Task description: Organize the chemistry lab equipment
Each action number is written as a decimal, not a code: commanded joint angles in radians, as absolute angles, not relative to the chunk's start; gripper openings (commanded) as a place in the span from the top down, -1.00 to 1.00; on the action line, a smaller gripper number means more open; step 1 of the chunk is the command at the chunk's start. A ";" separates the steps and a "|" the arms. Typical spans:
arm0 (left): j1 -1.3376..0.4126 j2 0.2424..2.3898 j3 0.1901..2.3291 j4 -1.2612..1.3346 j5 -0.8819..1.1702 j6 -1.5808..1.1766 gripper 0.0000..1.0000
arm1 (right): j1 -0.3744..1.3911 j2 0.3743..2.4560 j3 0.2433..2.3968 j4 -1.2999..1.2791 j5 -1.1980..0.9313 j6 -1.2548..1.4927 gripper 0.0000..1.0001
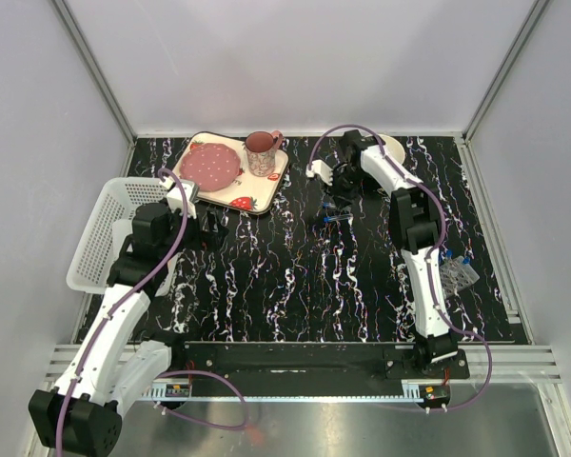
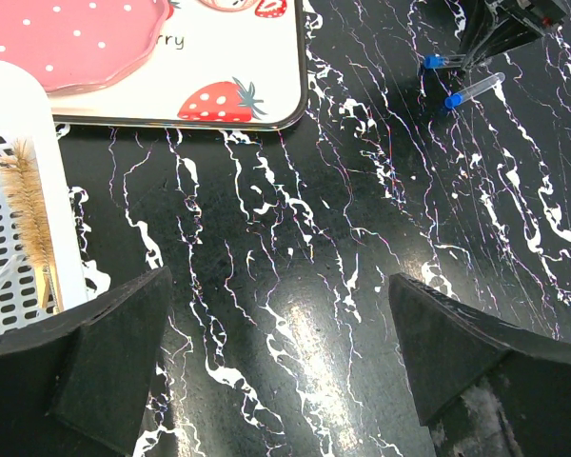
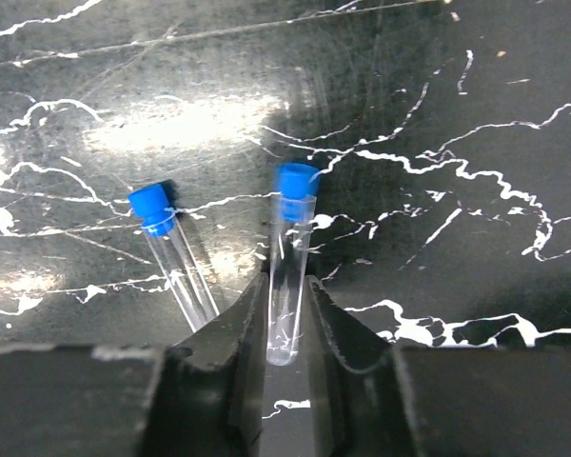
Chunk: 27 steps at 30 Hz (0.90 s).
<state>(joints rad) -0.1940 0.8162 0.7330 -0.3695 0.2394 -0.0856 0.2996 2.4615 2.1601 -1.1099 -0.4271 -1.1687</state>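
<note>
**Right gripper pinches one blue-capped tube; left gripper hangs wide open by the basket**

In the right wrist view, the right gripper [image 3: 287, 333] has a blue-capped test tube [image 3: 290, 257] between its fingers [image 3: 228, 347]. The pads lie against both sides of the glass near its rounded bottom, and the cap points to the top of the frame. Whether the tube is clear of the table cannot be told. A second tube [image 3: 174, 262] lies just left of it on the black marbled table [image 3: 476, 114], slanted, with its lower end hidden behind the left finger.

In the top view this gripper sits in the upper middle of the frame, just right of the strawberry-print tray [image 1: 266, 186], which carries a pink plate [image 1: 212, 164] and a cup [image 1: 262, 152]. A white bowl [image 1: 392, 146] shows behind the arm. The clear tube rack [image 1: 457, 276] stands at the right middle, beside the right arm's forearm.

The left gripper [image 2: 285, 352] has its fingers [image 2: 114, 362] spread wide over bare table, holding nothing. At the left edge of the left wrist view, a bristle brush [image 2: 29, 205] lies in the white perforated basket [image 2: 19, 114].
</note>
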 commanded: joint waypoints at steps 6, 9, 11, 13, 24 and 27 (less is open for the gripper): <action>-0.190 0.838 0.778 -0.345 0.287 -0.077 -0.98 | 0.298 2.519 2.253 -1.069 -0.420 -1.040 0.83; -0.190 0.856 0.775 -0.331 0.354 -0.087 -0.98 | 0.293 2.497 2.266 -1.023 -0.451 -0.870 0.87; -0.190 0.883 0.782 -0.337 0.414 -0.100 -0.98 | 0.276 2.446 2.241 -1.005 -0.527 -0.727 0.87; -0.190 0.899 0.790 -0.322 0.467 -0.119 -0.98 | 0.255 2.389 2.195 -0.954 -0.584 -0.636 0.87; -0.313 1.032 0.569 0.572 0.746 -0.842 -0.93 | 0.215 1.789 1.464 -0.439 -1.011 0.051 0.87; -0.472 1.112 0.627 0.612 0.592 -0.859 -0.93 | 0.215 1.591 1.215 -0.185 -1.020 0.237 0.87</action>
